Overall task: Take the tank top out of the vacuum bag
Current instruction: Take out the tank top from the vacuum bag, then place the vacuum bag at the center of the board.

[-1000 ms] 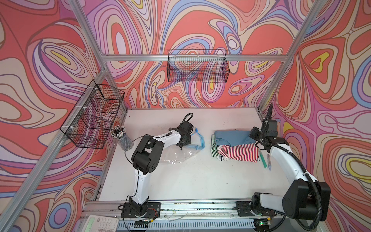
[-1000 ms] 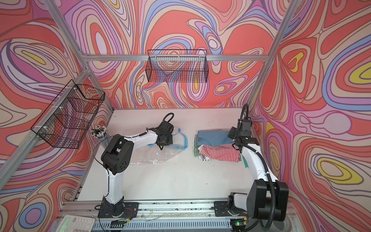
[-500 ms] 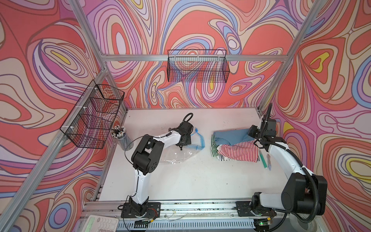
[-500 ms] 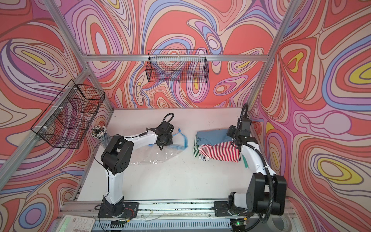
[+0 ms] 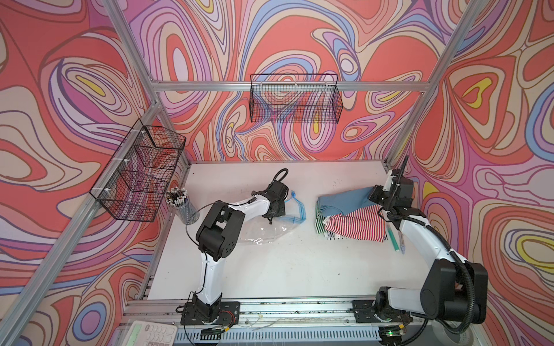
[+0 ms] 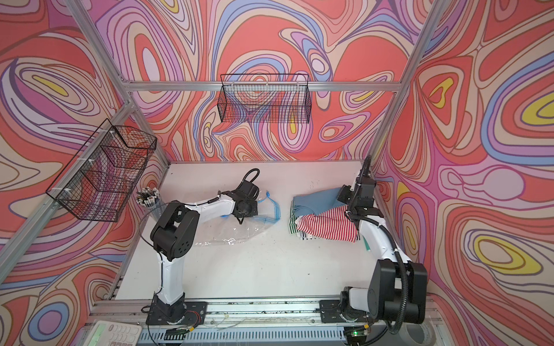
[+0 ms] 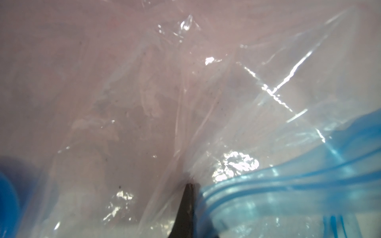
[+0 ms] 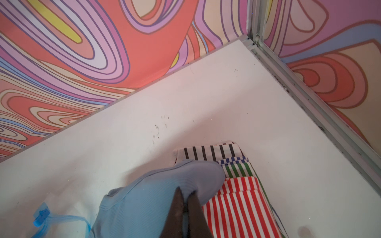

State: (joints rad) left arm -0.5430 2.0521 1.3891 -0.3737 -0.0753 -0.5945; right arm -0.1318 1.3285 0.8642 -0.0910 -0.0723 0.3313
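1. We see the left tool [image 7: 188, 186] with jaws closed, pinching the clear film of the bag [image 5: 263, 233] right beside its blue zip strip [image 5: 298, 211].
2. The bag lies crumpled left of desk [image 5: 284, 269] centre. The zip end points toward the centre and the film trails front-left under the left arm. We see nothing inside it.
3. The right tool [image 8: 186, 191] has its jaws closed on a fold of the blue tank top [image 5: 344, 199].
4. The tank top is outside the bag and apart from it, near the right edge of the desk, in the back half.
5. It drapes over the back of a striped pile [image 5: 356, 229]. A red-white piece shows in front, with green, blue and black stripes at the pile's edge in the right wrist view.
6. The fold at the right tool is raised; the rest of the tank top sags onto the pile and desk.
7. A green marker [image 5: 393, 239] lies by the right edge beside the right arm, and a pen cup [image 5: 180, 205] stands at the left edge.
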